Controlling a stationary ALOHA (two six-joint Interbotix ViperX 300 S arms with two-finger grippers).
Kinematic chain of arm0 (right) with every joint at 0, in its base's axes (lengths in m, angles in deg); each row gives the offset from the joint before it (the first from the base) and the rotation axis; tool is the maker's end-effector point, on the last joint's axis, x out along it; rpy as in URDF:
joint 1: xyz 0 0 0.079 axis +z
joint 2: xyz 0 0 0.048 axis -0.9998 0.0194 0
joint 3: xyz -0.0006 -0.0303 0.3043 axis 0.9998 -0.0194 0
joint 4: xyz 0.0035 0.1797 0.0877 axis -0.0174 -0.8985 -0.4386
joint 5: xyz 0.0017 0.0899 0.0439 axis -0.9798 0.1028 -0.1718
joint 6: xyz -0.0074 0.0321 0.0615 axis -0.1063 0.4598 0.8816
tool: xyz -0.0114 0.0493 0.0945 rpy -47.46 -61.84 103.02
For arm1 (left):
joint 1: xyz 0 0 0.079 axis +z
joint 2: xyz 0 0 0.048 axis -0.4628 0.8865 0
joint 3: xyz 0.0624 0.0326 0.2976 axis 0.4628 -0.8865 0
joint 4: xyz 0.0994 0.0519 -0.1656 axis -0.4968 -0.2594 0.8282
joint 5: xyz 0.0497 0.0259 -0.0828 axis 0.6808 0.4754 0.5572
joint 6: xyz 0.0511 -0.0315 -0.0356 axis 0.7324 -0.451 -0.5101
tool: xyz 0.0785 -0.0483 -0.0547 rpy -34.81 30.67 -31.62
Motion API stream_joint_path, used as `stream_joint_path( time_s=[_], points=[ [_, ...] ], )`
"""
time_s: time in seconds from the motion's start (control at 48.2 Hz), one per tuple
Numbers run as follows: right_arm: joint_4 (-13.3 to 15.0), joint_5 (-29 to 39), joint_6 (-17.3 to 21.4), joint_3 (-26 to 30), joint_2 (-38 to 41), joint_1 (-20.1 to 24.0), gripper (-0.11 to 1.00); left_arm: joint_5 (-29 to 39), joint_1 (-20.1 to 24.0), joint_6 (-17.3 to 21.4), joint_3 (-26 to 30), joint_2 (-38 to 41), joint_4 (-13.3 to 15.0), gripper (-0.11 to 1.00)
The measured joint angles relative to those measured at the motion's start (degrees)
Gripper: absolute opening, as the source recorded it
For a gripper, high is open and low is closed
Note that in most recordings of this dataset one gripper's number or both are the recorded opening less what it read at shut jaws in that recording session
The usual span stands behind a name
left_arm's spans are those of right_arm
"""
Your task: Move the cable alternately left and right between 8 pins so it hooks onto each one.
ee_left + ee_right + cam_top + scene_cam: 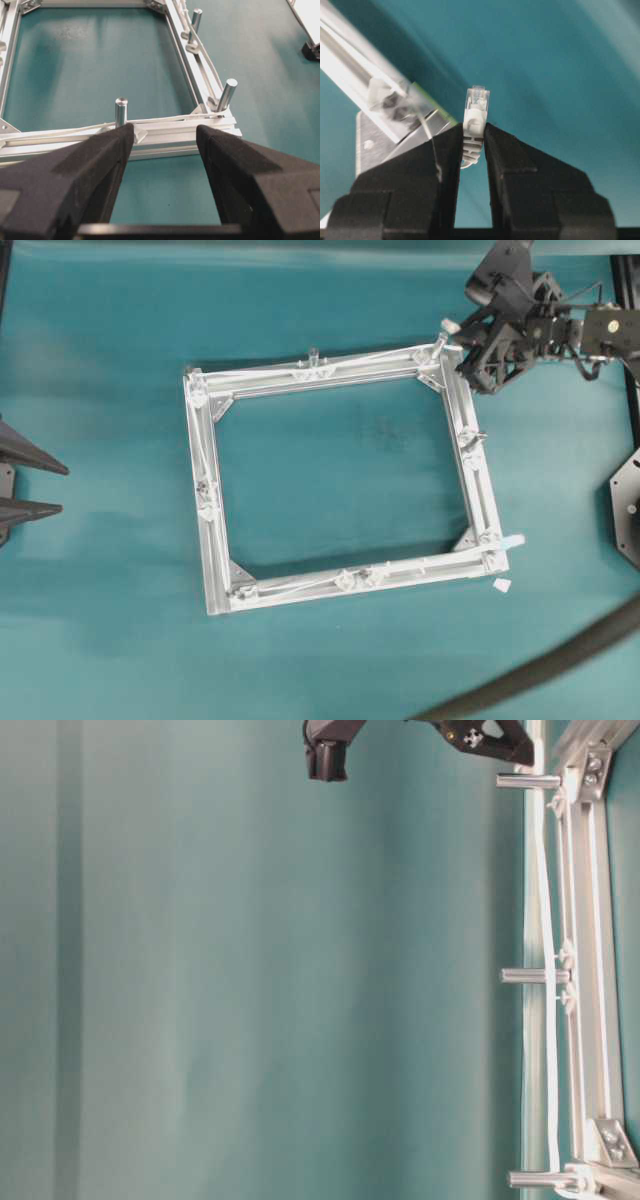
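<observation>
Left end effector [165,145] rests wide open at the left edge of the teal worktop [330,670]. Strung around the pins [121,111] of the silver frame [205,530], the cable [165,119] ends far right, its plug [476,112] pinched in the right end effector [472,145].

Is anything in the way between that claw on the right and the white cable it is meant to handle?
No. The right claw is already shut on the cable at its plug, beside the frame's corner. Nothing sits between them.
</observation>
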State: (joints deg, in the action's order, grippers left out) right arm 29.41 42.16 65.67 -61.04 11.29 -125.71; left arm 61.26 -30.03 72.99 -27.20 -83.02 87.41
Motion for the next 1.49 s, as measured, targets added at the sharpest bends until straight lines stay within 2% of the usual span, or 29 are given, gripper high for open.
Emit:
stream_joint_path(
  time_s=[0.394, 0.768, 0.975, 1.203, 1.494],
  points=[
    [0.0, 3.2, 18.2, 1.9, 0.1, 0.9, 0.15, 0.0, 0.1, 0.0, 0.0, 0.0, 0.0, 0.65],
    [-0.3, 6.6, 31.3, 3.5, 0.8, 2.0, 0.15, 0.0, 0.0, 0.0, -0.1, 0.0, 0.0, 0.65],
    [-0.6, 10.7, 33.8, 3.5, 0.8, 4.4, 0.15, 0.1, 0.0, 0.0, -0.1, 0.0, 0.0, 0.65],
    [-2.6, 12.4, 40.9, 3.2, 0.8, 5.1, 0.15, 0.1, 0.0, 0.0, 0.0, 0.0, 0.0, 0.65],
    [-3.8, 12.4, 42.2, 3.2, 1.3, 5.5, 0.15, 0.0, 0.0, 0.0, -0.1, 0.0, 0.0, 0.65]
  ],
)
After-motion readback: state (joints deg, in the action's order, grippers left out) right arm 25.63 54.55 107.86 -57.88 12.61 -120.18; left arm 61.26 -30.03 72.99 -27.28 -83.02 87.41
